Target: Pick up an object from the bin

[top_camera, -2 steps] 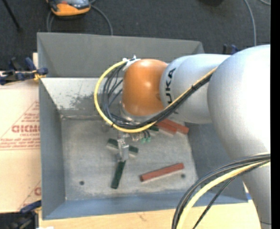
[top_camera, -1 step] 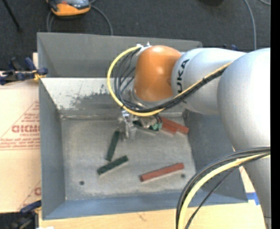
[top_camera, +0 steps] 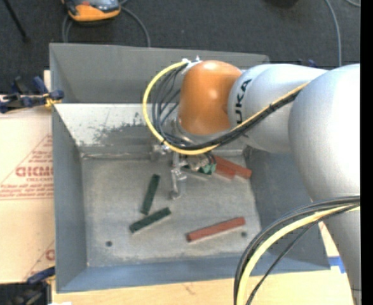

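Grey bare floor is what I see under the gripper [top_camera: 176,186], which hangs low in the middle of the bin [top_camera: 68,189], toward the back wall. I cannot tell from here whether it is open or closed, and I see nothing in it.

Nearest to it is the upper green stick [top_camera: 150,192], just to its left and apart from it, lying steeply on the floor. On its other side a green bit [top_camera: 206,168] and a red block [top_camera: 232,169] sit close together, partly under the wrist.

My worry is a descent from this spot. It would probably meet only metal and close on nothing. If I shift left for the stick, it is thin and flat, so a small offset could push it away or tip one end up instead of gripping it. Going right risks catching the green bit and red block together, or jamming one against the back wall.

Further out, the lower green stick [top_camera: 150,220] lies near the first stick's lower end, and I cannot say whether they touch. The red bar [top_camera: 215,229] lies alone toward the front, well clear of the others.

The orange cover [top_camera: 202,97] and yellow cable [top_camera: 149,107] hide the back of the bin, so I could miss things there.
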Robot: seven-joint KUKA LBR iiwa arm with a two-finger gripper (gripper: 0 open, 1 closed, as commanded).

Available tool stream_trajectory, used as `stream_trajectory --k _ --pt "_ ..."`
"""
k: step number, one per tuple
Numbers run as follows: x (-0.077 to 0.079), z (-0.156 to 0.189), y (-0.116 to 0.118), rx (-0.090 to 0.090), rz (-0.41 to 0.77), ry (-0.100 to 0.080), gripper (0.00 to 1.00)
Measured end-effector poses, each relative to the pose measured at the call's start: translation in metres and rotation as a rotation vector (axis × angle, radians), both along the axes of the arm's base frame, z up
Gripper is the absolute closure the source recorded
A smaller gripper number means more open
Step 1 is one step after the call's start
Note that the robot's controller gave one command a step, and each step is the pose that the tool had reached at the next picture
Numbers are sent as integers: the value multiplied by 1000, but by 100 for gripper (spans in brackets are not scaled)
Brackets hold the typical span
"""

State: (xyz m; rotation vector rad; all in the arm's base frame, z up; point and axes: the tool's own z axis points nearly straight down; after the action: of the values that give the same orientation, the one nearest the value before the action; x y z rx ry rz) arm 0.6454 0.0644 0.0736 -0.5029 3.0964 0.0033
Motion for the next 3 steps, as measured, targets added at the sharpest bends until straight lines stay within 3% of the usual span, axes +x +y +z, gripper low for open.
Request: stream_trajectory --k 1,2,3 --pt "0 0 0 0 -1 0 0" --pt "-19 -2 35 -2 445 1 100" --pt "-19 -2 35 -1 444 1 100"
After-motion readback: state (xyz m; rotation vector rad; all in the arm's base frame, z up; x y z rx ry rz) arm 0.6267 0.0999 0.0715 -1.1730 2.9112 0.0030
